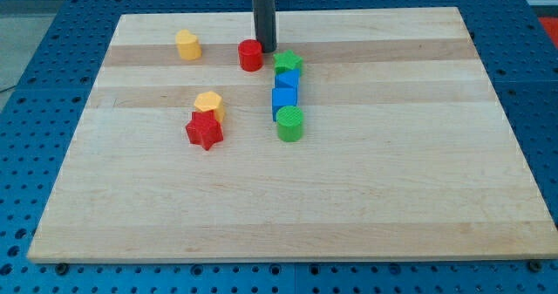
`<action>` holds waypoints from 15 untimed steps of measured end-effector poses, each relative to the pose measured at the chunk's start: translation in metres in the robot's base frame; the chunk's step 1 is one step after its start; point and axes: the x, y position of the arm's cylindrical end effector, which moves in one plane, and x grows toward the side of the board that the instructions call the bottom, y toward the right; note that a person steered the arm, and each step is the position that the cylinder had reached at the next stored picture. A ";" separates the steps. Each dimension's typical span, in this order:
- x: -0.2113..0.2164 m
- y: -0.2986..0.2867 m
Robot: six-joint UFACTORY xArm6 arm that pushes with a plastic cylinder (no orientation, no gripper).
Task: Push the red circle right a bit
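Resting on the wooden board (pixel 366 207) with my tip (pixel 265 51) down at the surface, a bare rod holding nothing, no jaws to open or close. Sitting just to the tip's left and slightly toward the view's bottom: the red circle (pixel 250 56), touching or nearly touching the rod. Wrong side for the job, judging by the task — pushing right calls for contact on the circle's left face, so likely circling round behind it first. Just right of the tip and a little lower: the green star (pixel 288 64), close enough to be bumped by a rightward shove. Below that, a column of blue cube (pixel 287 81), second blue block (pixel 283 100) and green cylinder (pixel 289 124). Well left of the tip: yellow block (pixel 187 44). Lower left: yellow hexagon (pixel 209 105) against red star (pixel 204 130).
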 end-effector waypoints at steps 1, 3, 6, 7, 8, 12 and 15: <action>0.000 0.016; -0.022 0.006; -0.032 -0.215; 0.014 -0.260; 0.058 -0.251; 0.036 -0.059; 0.031 -0.010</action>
